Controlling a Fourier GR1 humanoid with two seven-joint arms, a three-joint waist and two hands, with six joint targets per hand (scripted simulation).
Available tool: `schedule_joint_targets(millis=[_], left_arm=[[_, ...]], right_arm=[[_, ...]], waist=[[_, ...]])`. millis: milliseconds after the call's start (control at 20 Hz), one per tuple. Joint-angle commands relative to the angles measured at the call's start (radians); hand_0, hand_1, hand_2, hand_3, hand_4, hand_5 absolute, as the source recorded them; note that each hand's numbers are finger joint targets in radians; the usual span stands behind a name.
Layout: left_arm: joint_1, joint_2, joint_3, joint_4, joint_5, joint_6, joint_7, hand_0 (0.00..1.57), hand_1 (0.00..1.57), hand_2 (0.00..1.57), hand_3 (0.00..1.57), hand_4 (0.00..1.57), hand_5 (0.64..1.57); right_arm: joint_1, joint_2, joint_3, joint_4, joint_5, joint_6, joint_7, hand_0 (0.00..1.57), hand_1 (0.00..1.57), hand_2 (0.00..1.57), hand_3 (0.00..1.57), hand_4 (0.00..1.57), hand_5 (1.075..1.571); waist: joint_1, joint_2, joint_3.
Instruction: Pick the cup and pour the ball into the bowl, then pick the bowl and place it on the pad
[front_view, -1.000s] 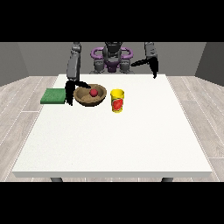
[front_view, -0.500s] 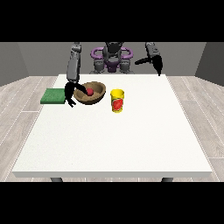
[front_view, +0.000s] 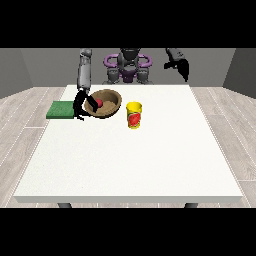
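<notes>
Black fingers of the hand at the view's left (front_view: 81, 106) curl round the tilted wooden bowl (front_view: 106, 103) holding the red ball (front_view: 99, 102), green pad (front_view: 62, 109) just beside the bowl, yellow cup (front_view: 134, 115) upright near its other side, while the hand at the view's right (front_view: 181, 65) hangs raised well apart, its fingers' state unclear.

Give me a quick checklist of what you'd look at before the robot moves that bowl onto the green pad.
1. Ball inside the bowl: ok.
2. Hand at the view's left at the bowl's rim: ok; whether its fingers hold the rim: cannot tell.
3. Bowl level: not ok, it looks tilted.
4. Green pad bare beside the bowl: ok.
5. Yellow cup upright, away from the pad: ok.
6. Hand at the view's right raised away from the table: ok.
</notes>
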Motion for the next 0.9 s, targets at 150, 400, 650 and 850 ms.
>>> schedule_joint_targets(millis=[150, 400, 650, 850], left_arm=[[0.107, 0.071, 0.130, 0.199, 0.062, -0.040, -0.078, 0.00, 0.00, 0.00, 0.00, 0.99, 1.419], [0.145, 0.045, 0.129, 0.234, 0.037, 0.008, -0.063, 0.00, 0.00, 0.00, 0.00, 1.01, 1.407], [0.151, 0.076, 0.166, 0.185, 0.067, -0.023, -0.069, 0.00, 0.00, 0.00, 0.00, 1.00, 1.418], [0.135, 0.082, 0.200, 0.238, 0.086, -0.037, -0.134, 0.00, 0.00, 0.00, 0.00, 1.05, 1.435]], right_arm=[[-0.060, 0.009, 0.135, -0.032, 0.102, -0.021, 0.395, 1.57, 1.57, 1.57, 0.97, 0.82, 1.564], [-0.145, -0.042, 0.164, -0.089, 0.104, 0.106, 0.581, 1.57, 1.57, 1.57, 0.78, 0.82, 1.568], [-0.085, -0.128, 0.091, -0.127, 0.048, 0.169, 0.538, 1.57, 1.57, 1.57, 0.73, 0.78, 1.571], [-0.071, -0.136, 0.076, -0.191, 0.030, 0.201, 0.524, 1.57, 1.57, 1.57, 0.73, 0.78, 1.571]], waist=[[-0.152, -0.212, 0.0246], [-0.231, -0.273, 0.0271], [-0.227, -0.218, 0.0279], [-0.249, -0.169, 0.0278]])
